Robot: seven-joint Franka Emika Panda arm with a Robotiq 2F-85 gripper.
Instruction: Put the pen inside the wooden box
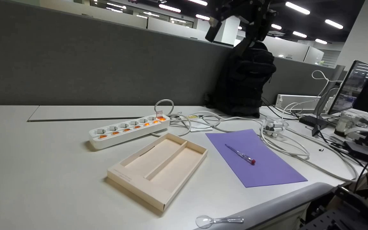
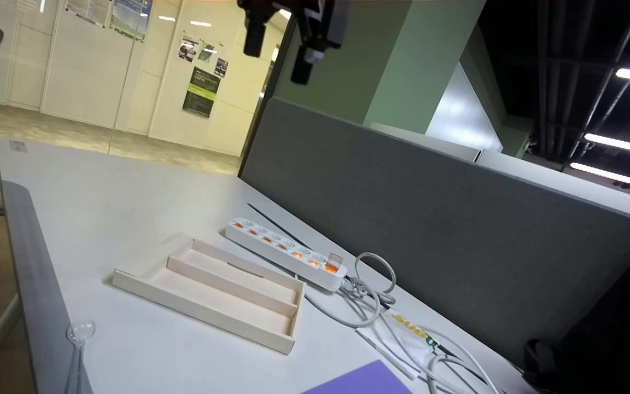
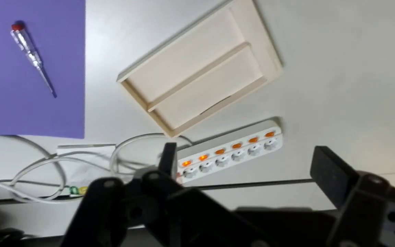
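The pen (image 1: 241, 154) is a thin, clear-handled stick with a red end and a narrow metal tip. It lies flat on the purple sheet and also shows in the wrist view (image 3: 28, 51); it is out of view in an exterior view. The wooden box (image 1: 136, 182) is a shallow pale tray with a lengthwise divider, lying on the table in both exterior views (image 2: 200, 309) and in the wrist view (image 3: 264, 51). Its compartments hold nothing. My gripper (image 3: 247, 166) is open and empty, high above the table in both exterior views (image 1: 227, 41) (image 2: 276, 59), apart from pen and box.
A white power strip (image 1: 129, 131) lies beside the box. The purple sheet (image 1: 267, 172) is on the box's other side. White cables (image 1: 286, 150) run behind the sheet. A black backpack (image 1: 244, 80) leans on the grey partition (image 1: 107, 64). A clear spoon (image 1: 219, 220) lies at the front edge.
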